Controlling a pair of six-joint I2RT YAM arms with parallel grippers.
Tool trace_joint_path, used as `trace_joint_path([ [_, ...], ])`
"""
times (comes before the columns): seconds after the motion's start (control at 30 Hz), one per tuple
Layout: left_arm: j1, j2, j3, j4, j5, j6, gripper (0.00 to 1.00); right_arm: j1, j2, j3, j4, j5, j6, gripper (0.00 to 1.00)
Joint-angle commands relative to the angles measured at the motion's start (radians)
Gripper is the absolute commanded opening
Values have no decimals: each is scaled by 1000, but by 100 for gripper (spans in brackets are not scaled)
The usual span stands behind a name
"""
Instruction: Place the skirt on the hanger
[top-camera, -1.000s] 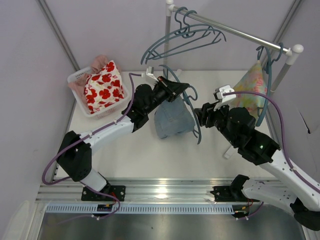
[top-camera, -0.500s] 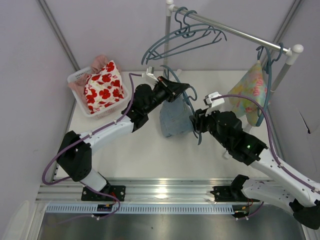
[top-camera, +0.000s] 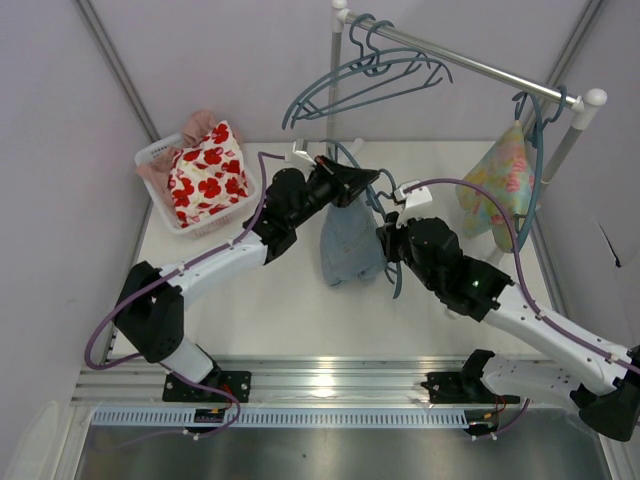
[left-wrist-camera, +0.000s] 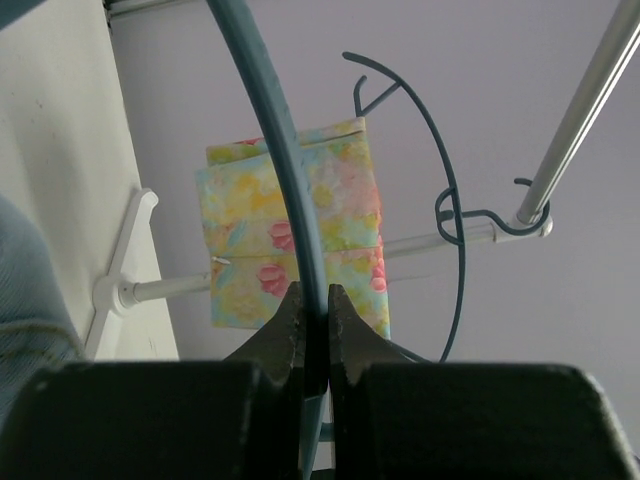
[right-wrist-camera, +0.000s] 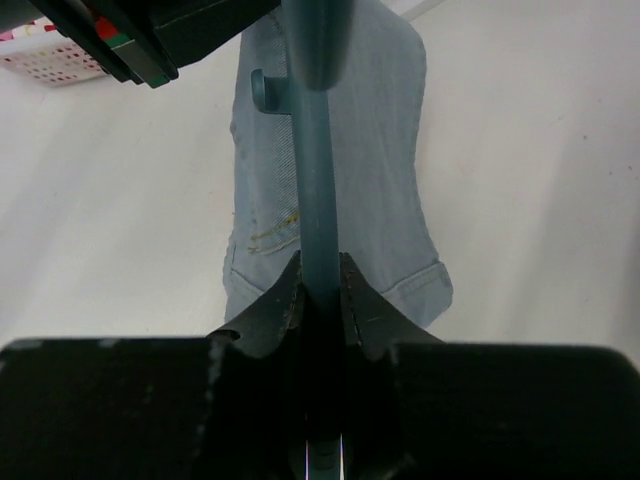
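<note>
Both pinching: left hand (left-wrist-camera: 316, 300), right hand (right-wrist-camera: 320, 270) on thin teal-blue hanger (right-wrist-camera: 312, 150); light blue denim skirt (right-wrist-camera: 380, 170) looks limp, grip its waistband.

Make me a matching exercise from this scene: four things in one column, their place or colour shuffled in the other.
1. skirt
2. hanger
3. pastel floral garment
4. red-flowered cloth

A. in the white basket
B. hanging below the rail
C. pinched by the left gripper and the right gripper
D. light blue denim

Pairs: 1-D, 2-C, 3-B, 4-A
</note>
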Motion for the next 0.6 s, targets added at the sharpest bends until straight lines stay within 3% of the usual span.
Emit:
trace_joint_path([
  [0.0, 17, -7, 103, 61, 73, -36, 4, -17, -38, 44, 42, 119, 48, 0],
  [0.07, 24, 8, 134, -46, 118, 26, 18, -15, -26, 109, 7, 137, 58, 0],
  [0.17, 34, -6, 157, -149, 124, 101, 49, -15, -1, 187, -44, 182, 71, 0],
  [0.2, 38, -21, 132, -185, 112, 116, 66, -17, 8, 205, -63, 224, 84, 0],
  [0.27, 40, -64, 115, -240, 45, 182, 78, -17, 36, 265, -130, 254, 114, 0],
  [0.33, 40, -90, 116, -364, -23, 274, 98, -20, 60, 308, -209, 318, 134, 0],
  [0.57, 38, -254, -8, -485, -230, 475, 99, -110, 175, 552, -428, 446, 246, 0],
])
